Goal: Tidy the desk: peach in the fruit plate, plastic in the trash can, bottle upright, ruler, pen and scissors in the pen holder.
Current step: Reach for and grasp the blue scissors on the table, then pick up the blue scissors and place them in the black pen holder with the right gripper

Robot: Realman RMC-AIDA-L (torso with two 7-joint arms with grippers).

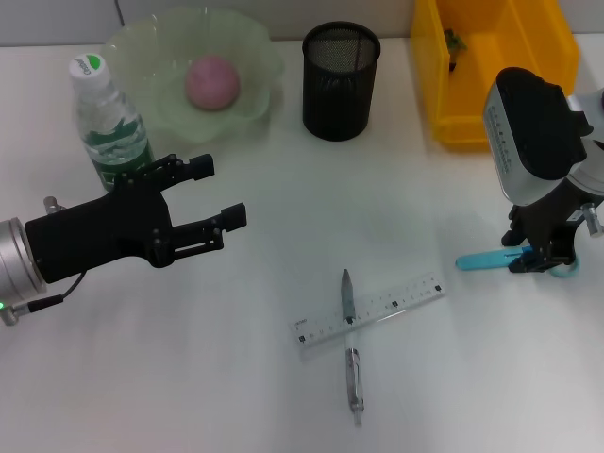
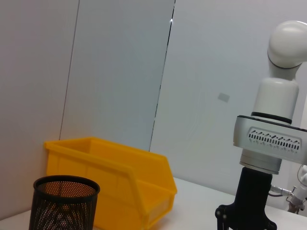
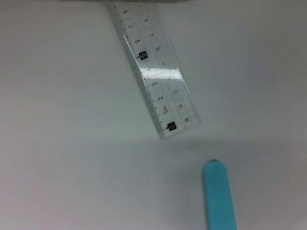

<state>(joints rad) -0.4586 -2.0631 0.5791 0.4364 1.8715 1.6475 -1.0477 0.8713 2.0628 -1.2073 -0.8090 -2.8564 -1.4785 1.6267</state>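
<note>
On the plain white surface [image 1: 283,217], the round matte pink peach [image 1: 211,81] is seen lying in the pale green translucent scalloped fruit plate [image 1: 260,57] at eleven o'clock. The clear plastic bottle [image 1: 109,123] with white cap and dark green label stands upright just beside the plate, at ten o'clock; its label print cannot be read. The black mesh cylindrical pen holder [image 1: 341,81] stands at twelve o'clock, with the bright yellow rectangular trash can [image 1: 472,57] at one o'clock; a small dark item inside the can is too small to identify.

Near the centre, the clear transparent ruler [image 1: 370,310] is laid across the slim silver-grey pen [image 1: 350,342]. In the right wrist view, the numbers 1 to 6 are legible along the ruler's scale.

The left end effector [image 1: 212,203] is held released above the surface at nine o'clock. The right end effector [image 1: 538,257] is closing around the light blue scissors [image 1: 486,260] at three o'clock, the handles being largely hidden.
</note>
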